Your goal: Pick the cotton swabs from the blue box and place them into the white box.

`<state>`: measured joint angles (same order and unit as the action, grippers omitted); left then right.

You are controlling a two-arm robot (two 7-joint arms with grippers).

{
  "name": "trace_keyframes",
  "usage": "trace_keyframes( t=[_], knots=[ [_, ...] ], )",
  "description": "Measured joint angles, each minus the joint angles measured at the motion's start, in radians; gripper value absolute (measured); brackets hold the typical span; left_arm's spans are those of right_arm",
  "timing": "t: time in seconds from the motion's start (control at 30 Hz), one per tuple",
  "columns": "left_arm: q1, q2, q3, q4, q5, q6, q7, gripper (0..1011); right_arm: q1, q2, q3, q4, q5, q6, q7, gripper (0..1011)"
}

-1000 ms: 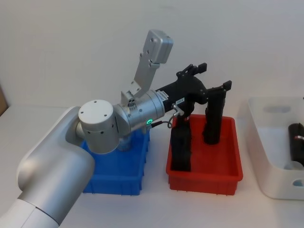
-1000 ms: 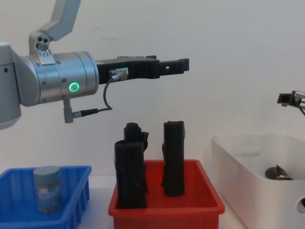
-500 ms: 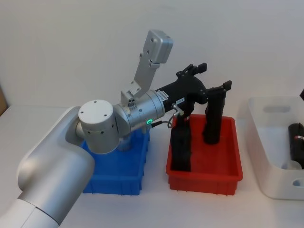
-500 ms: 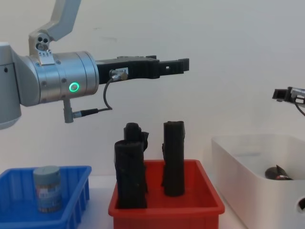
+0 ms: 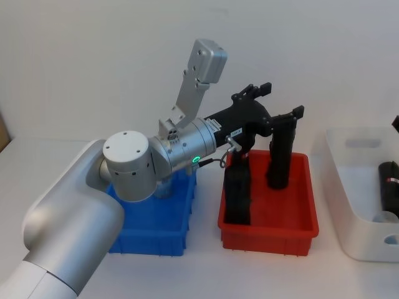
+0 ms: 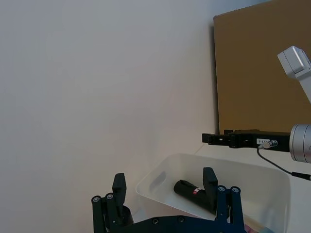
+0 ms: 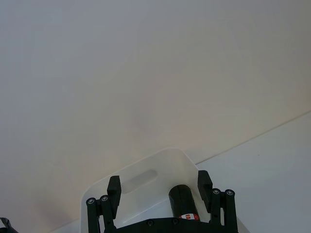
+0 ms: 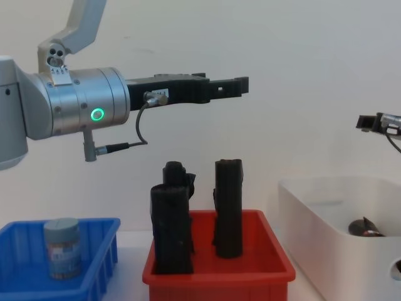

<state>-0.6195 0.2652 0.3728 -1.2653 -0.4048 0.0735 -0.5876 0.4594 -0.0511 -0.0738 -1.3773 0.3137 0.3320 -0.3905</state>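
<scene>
One cotton swabs jar (image 8: pixel 62 256) with a pale lid stands upright in the blue box (image 8: pixel 100 248), which sits at the left (image 5: pixel 177 221). My left gripper (image 5: pixel 282 99) hovers high above the red bin, far from the jar, open and empty (image 6: pixel 164 187). The white box (image 5: pixel 336 174) is at the right, with a black roll (image 5: pixel 388 187) lying inside. My right gripper (image 8: pixel 374 123) hangs above the white box (image 7: pixel 146 177), open with nothing between its fingers (image 7: pixel 159 184). My left arm hides part of the blue box in the head view.
A red bin (image 5: pixel 268 233) between the two boxes holds tall black rolls (image 8: pixel 229 207) standing upright, just below my left gripper. A brown board (image 6: pixel 262 68) leans at the wall. Bare white table lies in front of the bins.
My right gripper has edged slightly left and up above the white box. The left arm and the jar have not moved.
</scene>
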Motion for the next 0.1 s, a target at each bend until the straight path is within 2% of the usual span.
trace_keyframes(
  t=[0.1],
  knots=[
    [0.000,0.000,0.000,0.000,0.000,0.000,0.000,1004,0.000,0.000,0.000,-0.001,0.000,-0.001,0.001,1002]
  ],
)
